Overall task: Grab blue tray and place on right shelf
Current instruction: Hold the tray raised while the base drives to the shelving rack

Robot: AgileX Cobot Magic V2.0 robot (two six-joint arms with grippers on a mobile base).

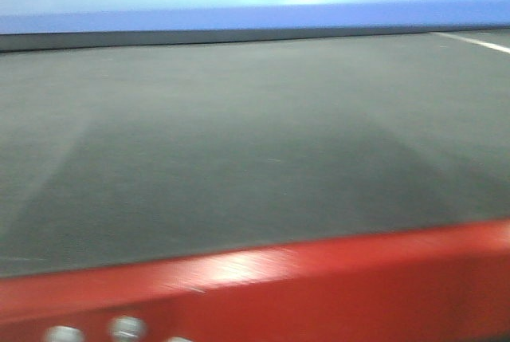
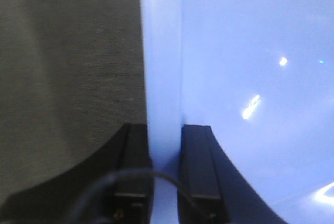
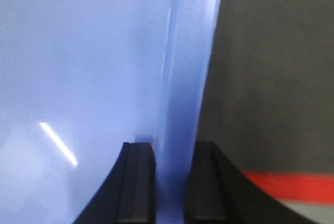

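Blue tray (image 2: pixel 250 41) (rim in left tool (image 2: pixel 166 129))

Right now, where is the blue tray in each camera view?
Exterior front-facing: the blue tray is a band along the top edge, beyond the dark table top.
Left wrist: it fills the right side, rim between the left fingers.
Right wrist: it fills the left side, rim between the right fingers.
Shared landmark: the dark table top, bordering the tray in all three.
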